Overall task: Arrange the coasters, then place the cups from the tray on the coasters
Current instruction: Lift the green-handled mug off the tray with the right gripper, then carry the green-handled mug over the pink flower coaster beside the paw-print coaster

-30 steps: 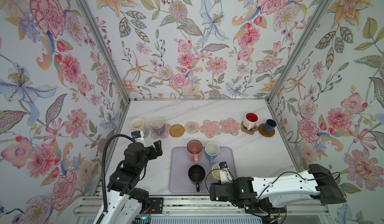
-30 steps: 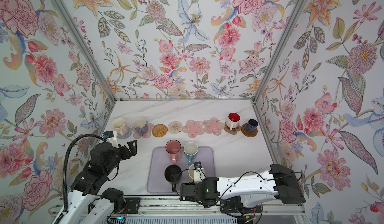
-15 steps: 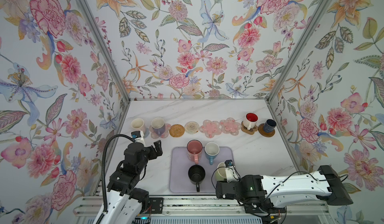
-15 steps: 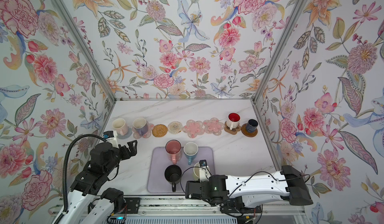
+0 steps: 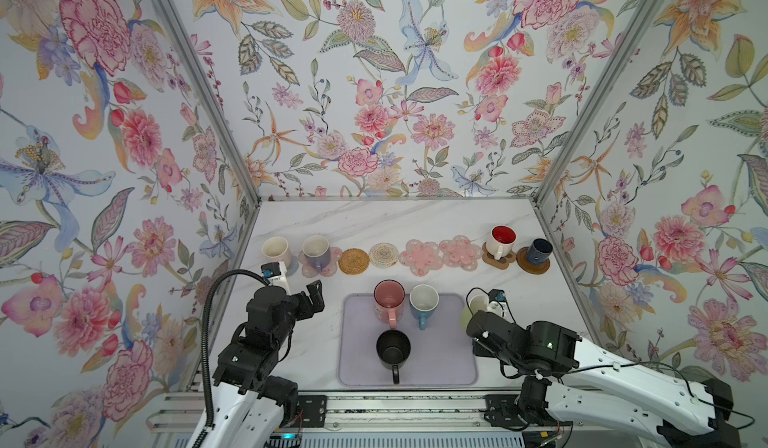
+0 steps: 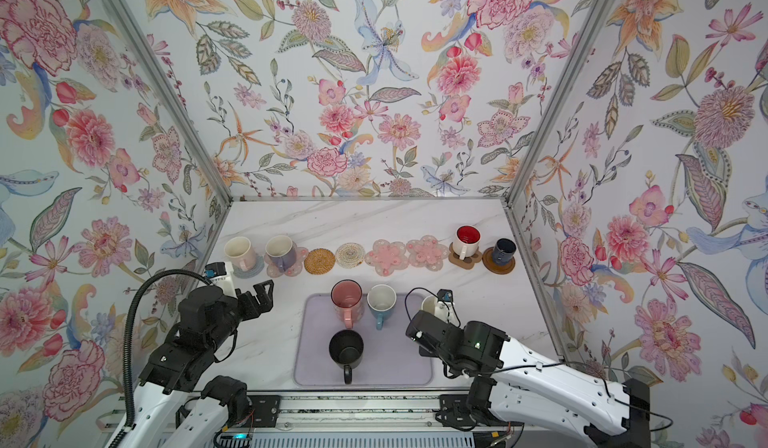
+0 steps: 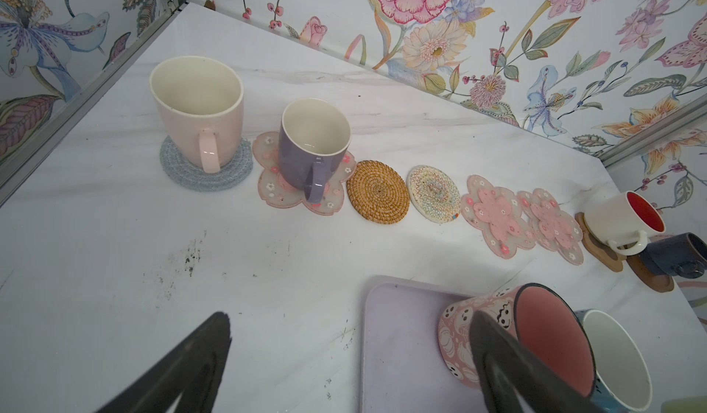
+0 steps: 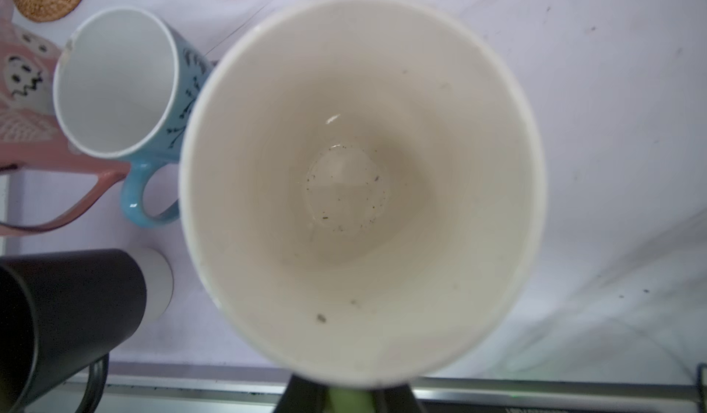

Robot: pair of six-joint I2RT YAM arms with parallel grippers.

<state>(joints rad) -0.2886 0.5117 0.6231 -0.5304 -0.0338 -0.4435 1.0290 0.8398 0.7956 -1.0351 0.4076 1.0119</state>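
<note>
My right gripper [image 5: 478,323] [image 8: 350,395] is shut on the handle of the light green cup [image 5: 471,311] [image 6: 428,304] [image 8: 359,185], held above the right edge of the lavender tray [image 5: 440,354] [image 6: 399,358]. On the tray stand the pink cup [image 5: 388,300], the blue cup [image 5: 424,302] and the black cup [image 5: 392,348]. Left of the tray my left gripper [image 5: 309,300] [image 7: 352,325] hangs open and empty. The coasters form a row behind the tray. The tan rattan [image 5: 353,260], beige woven [image 5: 383,255] and two pink flower coasters [image 5: 420,257] lie bare.
The cream-pink cup [image 7: 199,112] stands on the grey coaster [image 7: 183,173] and the lavender cup [image 7: 313,147] on a flower coaster. At the row's right end are the white-and-red cup [image 5: 501,242] and the navy cup [image 5: 539,250]. Flowered walls close three sides.
My right gripper has lifted the light green cup off the tray's near right corner and carried it right and farther back. The left arm has not moved.
</note>
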